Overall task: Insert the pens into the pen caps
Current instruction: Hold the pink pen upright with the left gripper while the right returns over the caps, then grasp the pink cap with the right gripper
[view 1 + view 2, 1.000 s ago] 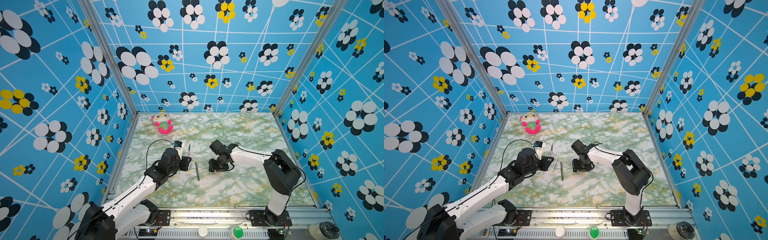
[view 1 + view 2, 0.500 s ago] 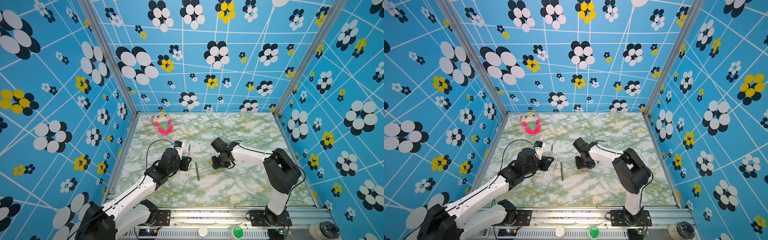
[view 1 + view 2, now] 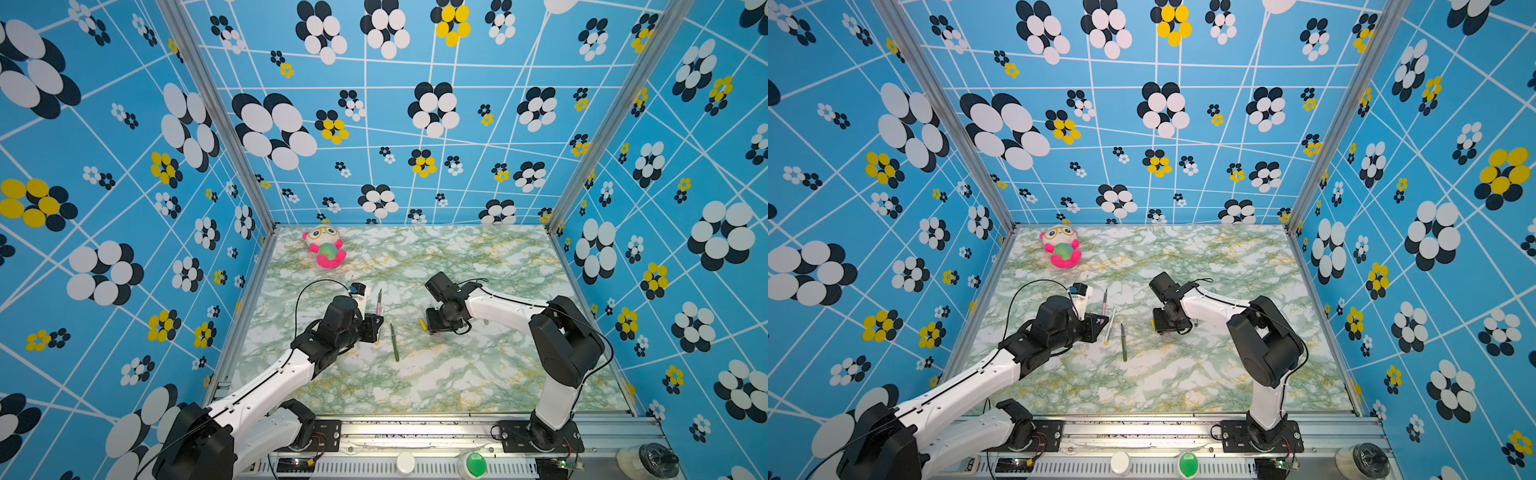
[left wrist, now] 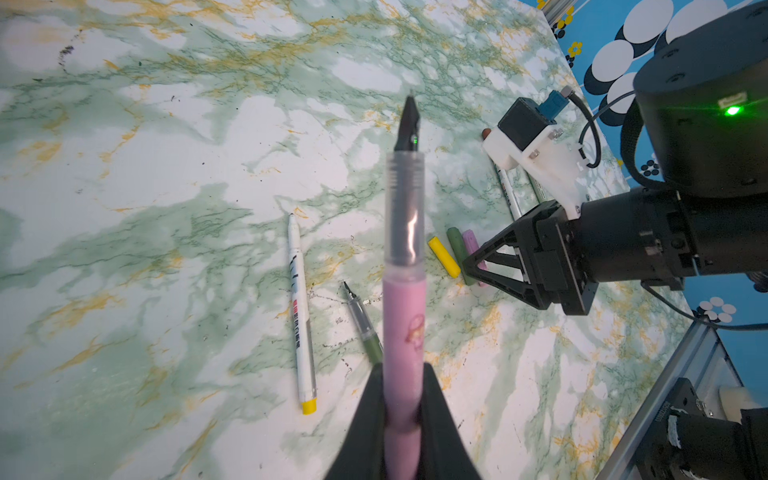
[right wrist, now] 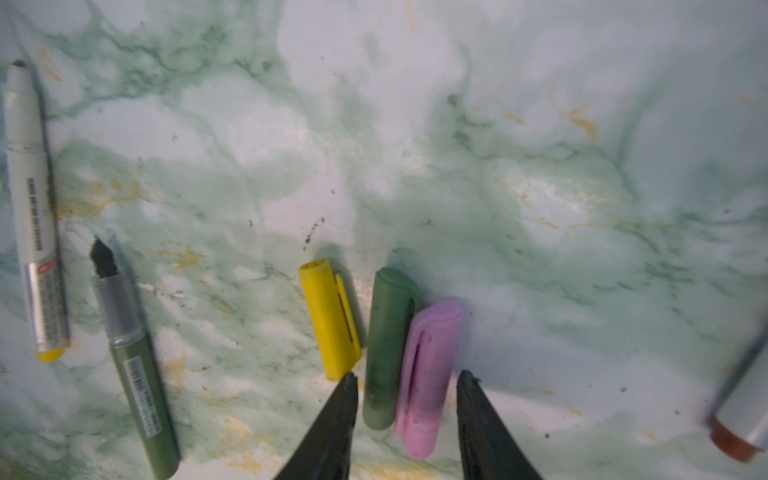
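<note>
On the green marble table (image 3: 457,374), starting at the back left, there's a pink plush toy (image 3: 326,249) sitting by itself, well apart from everything else. Next over is the left gripper (image 4: 403,368), clamped tight on the pink pen (image 4: 403,316). It grips the pink barrel, so the clear section and bare black nib stick out past the fingers, up off the table.

Just beside that gripper on the table lies a white pen (image 4: 299,316) with a yellow end, and next to it the dark green pen (image 3: 394,343). Both are uncapped and roughly parallel, not touching.

Then come three caps in a tight row: the yellow cap (image 5: 330,320), the dark green cap (image 5: 388,345) and the pink cap (image 5: 428,374). The green and pink ones press against each other, and the yellow one sits a hair apart.

The right gripper (image 5: 408,374) is down over them, jaws partway apart, with one finger either side of the green and pink pair. I honestly can't tell if the fingers touch them. A pale pen with a brown end (image 5: 744,419) peeks in farther right.
</note>
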Tool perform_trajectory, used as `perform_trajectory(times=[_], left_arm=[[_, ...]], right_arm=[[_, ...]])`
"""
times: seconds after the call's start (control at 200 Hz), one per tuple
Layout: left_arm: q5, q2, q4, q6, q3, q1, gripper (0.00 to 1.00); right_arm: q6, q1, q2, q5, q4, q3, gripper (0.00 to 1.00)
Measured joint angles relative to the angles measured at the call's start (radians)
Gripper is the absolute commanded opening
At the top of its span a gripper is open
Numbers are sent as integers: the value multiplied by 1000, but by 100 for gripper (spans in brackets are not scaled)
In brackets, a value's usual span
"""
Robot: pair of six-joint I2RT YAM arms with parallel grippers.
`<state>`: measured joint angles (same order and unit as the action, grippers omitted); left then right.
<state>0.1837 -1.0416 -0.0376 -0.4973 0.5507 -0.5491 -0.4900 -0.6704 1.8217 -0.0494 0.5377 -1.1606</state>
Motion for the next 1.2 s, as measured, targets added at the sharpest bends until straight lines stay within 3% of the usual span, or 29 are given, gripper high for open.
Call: perform_trajectory(times=[0.31, 1.204], left_arm=[[3, -11, 1, 0, 0, 0, 0], [7, -17, 8, 0, 1, 0, 0]], right_arm=[[0, 16, -64, 37, -5, 16, 39], [40, 20, 53, 97, 7, -32, 25]])
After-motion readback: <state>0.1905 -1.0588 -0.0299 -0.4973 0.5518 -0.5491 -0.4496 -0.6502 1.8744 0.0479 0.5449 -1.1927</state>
